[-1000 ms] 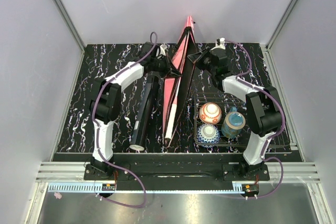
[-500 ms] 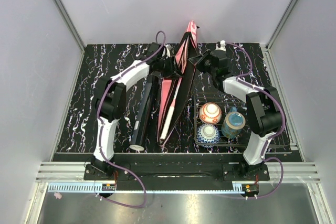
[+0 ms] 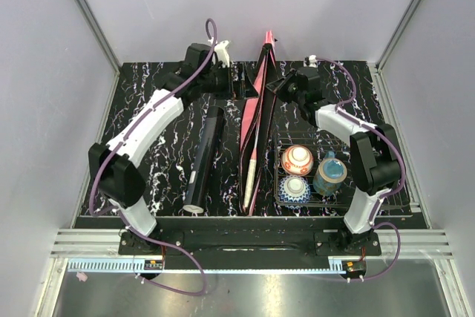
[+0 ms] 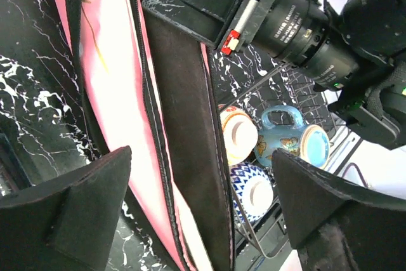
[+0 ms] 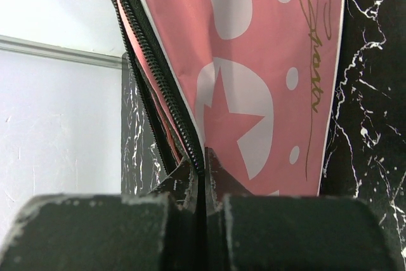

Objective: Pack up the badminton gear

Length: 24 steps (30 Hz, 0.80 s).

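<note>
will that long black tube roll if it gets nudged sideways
Probably rolls: the black tube is a cylinder lying on its side on the table. It looks straight and rigid, so it would likely move as one piece, perhaps toward the pink cover beside it.

The black worktop (image 3: 126,146), veined with white marbling, carries a long black tube (image 3: 204,154) lying left of centre, running from the far side toward the near edge. Just right of it a pink racket cover (image 3: 252,131) stretches the same way, a white racket handle (image 3: 251,180) showing at its near part. A wire basket (image 3: 326,203) sits at the near right.
</note>
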### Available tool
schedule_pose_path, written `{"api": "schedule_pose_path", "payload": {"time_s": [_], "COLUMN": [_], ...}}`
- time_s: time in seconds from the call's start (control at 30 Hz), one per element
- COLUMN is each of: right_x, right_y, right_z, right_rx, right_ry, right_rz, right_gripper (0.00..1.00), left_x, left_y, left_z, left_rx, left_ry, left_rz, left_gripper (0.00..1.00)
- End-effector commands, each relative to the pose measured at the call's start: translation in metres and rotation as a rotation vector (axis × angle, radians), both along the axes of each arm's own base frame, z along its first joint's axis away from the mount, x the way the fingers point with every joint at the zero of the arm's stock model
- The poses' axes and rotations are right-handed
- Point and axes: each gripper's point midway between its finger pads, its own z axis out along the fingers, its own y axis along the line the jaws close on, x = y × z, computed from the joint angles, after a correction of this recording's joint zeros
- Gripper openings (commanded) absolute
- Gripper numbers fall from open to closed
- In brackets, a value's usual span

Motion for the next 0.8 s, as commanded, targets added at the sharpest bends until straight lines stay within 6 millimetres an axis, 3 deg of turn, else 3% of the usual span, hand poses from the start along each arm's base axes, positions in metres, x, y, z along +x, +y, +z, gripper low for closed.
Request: {"api": "schedule_pose_path", "payload": {"time_s": [0.0,0.13,0.3,0.5,0.73,0.77], "right_x": [-0.001,0.003,0.008,0.011,0.008,0.008], "right_y": [0.004,-0.003,-0.007,0.006,0.019,0.020], "right_z": [0.076,0.073,0.065,0.048,0.039,0.037], "right_rx": [0.084,0.087,0.087,0.072,0.087,0.087], "right_ry": [-0.117,-0.050,0.025,0.073,0.101,0.103], "right_rz": [-0.004,-0.067,-0.129,-0.076,-0.017,-0.013], "right_gripper": [0.00,0.00,0.00,0.00,0.00,0.00], "left_x": [0.011,0.026,0.000,-0.019,-0.026,-0.023], "left_y": [0.004,-0.014,-0.046,-0.053,-0.050,-0.051], "left_z": [-0.028,-0.059,-0.063,-0.053,-0.073,-0.068], "left_rx": [0.105,0.127,0.058,0.035,0.083,0.086], "left_ry": [-0.040,-0.037,-0.019,-0.039,0.054,0.044], "left_rz": [0.012,-0.025,-0.218,-0.368,-0.424,-0.428], "left_gripper": [0.99,0.99,0.99,0.99,0.99,0.99]}}
